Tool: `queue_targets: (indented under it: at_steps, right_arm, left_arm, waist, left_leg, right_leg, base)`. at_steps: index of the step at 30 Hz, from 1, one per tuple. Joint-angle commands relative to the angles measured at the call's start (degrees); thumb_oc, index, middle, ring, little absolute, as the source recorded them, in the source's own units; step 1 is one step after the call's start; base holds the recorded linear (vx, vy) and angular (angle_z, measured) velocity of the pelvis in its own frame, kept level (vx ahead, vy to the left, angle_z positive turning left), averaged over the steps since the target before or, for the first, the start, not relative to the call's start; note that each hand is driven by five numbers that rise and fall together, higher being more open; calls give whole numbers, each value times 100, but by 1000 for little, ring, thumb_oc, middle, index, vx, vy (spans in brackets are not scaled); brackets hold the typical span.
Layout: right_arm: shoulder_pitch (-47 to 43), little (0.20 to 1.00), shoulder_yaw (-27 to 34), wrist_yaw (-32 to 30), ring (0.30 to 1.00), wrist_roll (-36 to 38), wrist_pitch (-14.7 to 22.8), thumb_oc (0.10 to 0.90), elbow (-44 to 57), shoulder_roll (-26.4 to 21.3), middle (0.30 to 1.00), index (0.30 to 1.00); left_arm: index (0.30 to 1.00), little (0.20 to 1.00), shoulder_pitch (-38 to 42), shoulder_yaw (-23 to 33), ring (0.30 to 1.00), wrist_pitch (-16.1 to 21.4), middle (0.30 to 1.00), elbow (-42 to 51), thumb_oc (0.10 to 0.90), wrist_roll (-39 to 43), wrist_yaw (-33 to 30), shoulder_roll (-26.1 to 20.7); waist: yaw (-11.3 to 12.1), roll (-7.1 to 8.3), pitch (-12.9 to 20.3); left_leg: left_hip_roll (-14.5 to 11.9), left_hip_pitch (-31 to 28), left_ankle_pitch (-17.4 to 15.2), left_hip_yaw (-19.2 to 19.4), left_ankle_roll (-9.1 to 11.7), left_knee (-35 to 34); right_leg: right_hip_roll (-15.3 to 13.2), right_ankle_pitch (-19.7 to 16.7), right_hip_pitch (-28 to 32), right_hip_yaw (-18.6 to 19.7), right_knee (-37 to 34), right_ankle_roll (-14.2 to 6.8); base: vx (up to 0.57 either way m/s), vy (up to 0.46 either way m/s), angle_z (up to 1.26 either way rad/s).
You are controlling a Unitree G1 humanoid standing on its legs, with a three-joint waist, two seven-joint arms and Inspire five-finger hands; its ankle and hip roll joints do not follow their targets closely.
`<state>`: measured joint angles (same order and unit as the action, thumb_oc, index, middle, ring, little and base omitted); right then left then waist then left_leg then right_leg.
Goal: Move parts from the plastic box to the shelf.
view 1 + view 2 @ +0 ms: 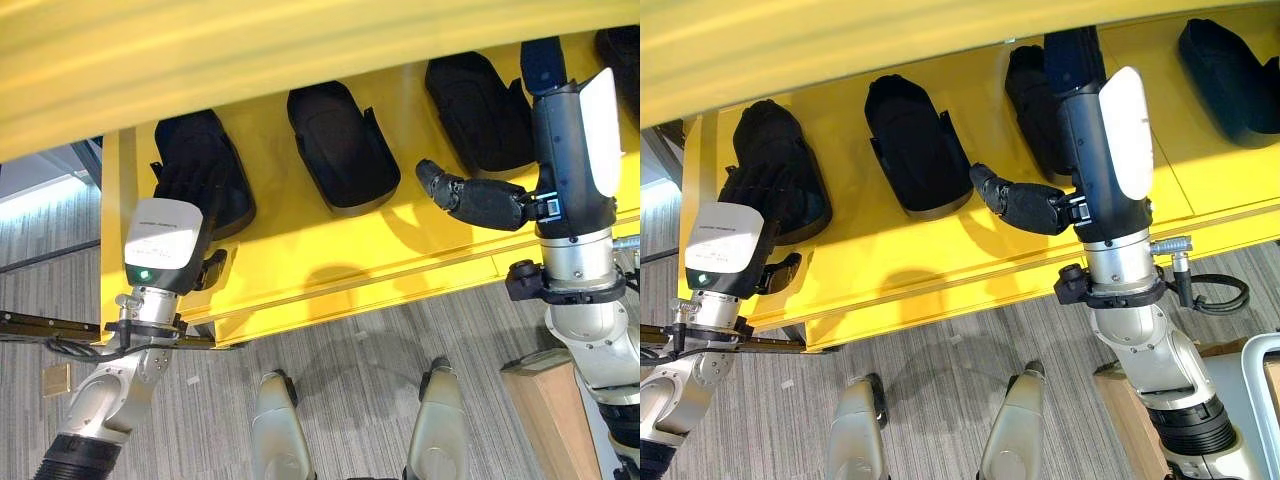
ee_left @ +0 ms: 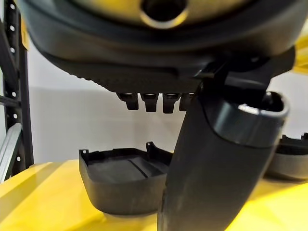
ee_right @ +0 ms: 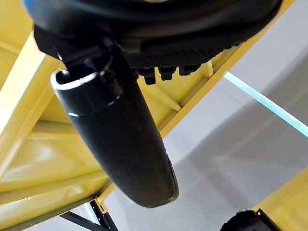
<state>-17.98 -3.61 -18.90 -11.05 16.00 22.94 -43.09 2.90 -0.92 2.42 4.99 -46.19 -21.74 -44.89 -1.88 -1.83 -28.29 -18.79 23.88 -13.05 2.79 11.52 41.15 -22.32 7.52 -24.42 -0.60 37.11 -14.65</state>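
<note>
Several black moulded parts lie in a row on the yellow shelf (image 1: 300, 260): the leftmost part (image 1: 225, 150), a second part (image 1: 340, 145), a third part (image 1: 480, 110), and a fourth part (image 1: 620, 45) at the far right. My left hand (image 1: 160, 235) hovers over the leftmost part (image 2: 120, 185), fingers relaxed and apart from it, thumb (image 2: 216, 163) holding nothing. My right hand (image 1: 570, 140) reaches over the shelf beside the third part, its thumb (image 1: 475, 200) sticking out sideways. It is open and empty, as the right wrist view shows.
A wooden box corner (image 1: 550, 400) stands on the grey carpet at the lower right. The rim of a pale container (image 1: 1262, 365) sits beside it. A black rail (image 1: 40, 325) runs along the shelf's left end. A yellow upper board (image 1: 300, 60) overhangs the shelf.
</note>
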Motion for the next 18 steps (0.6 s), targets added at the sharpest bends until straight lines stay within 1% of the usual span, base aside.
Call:
queue_targets:
  at_steps: [1, 6, 9, 10, 14, 18]
  right_arm:
    - [-375, 1000, 224, -127, 1000, 187, 369, 900, 470, 254, 1000, 1000]
    - [-402, 1000, 220, -107, 1000, 205, 362, 900, 475, 246, 1000, 1000]
    - [-406, 1000, 224, -98, 1000, 191, 341, 900, 480, 246, 1000, 1000]
    - [-403, 1000, 225, -97, 1000, 191, 342, 900, 481, 246, 1000, 1000]
    - [-368, 1000, 279, -75, 1000, 237, 358, 900, 493, 225, 1000, 1000]
    - [-341, 1000, 326, -42, 1000, 216, 371, 900, 508, 255, 1000, 1000]
  left_arm:
    - [1000, 1000, 285, -169, 1000, -136, 1000, 215, 900, -320, -10, -448]
    - [1000, 1000, 352, -388, 1000, -251, 1000, 127, 900, -424, 334, -480]
    - [1000, 1000, 306, -483, 1000, -499, 1000, 57, 900, -418, 548, -463]
    - [1000, 1000, 305, -486, 1000, -503, 1000, 58, 900, -417, 548, -464]
    - [1000, 1000, 192, -480, 1000, -759, 1000, -72, 900, -241, 610, -454]
    - [1000, 1000, 88, -439, 1000, -873, 1000, -240, 900, -100, 644, -404]
  waist:
    - [-85, 127, 633]
    - [-114, 124, 620]
    - [-115, 112, 606]
    - [-115, 112, 608]
    - [-107, 110, 600]
    - [-94, 103, 588]
  left_leg:
    - [-213, -614, -389, 382, -323, -386]
    - [-213, -602, -394, 380, -311, -366]
    - [-220, -600, -403, 377, -312, -358]
    - [-220, -601, -403, 377, -312, -358]
    - [-225, -586, -409, 368, -316, -331]
    - [-220, -570, -412, 355, -321, -312]
  right_leg:
    - [-103, -74, 162, 140, -438, -35]
    - [-90, -81, 154, 177, -422, -35]
    - [-83, -80, 151, 191, -423, -35]
    - [-83, -80, 151, 191, -424, -35]
    - [-80, -80, 153, 202, -421, -35]
    - [-78, -79, 150, 209, -409, -35]
  base:
    - [0, 0, 0]
    - [0, 0, 0]
    - [0, 0, 0]
    - [0, 0, 0]
    - [0, 0, 0]
    - [0, 0, 0]
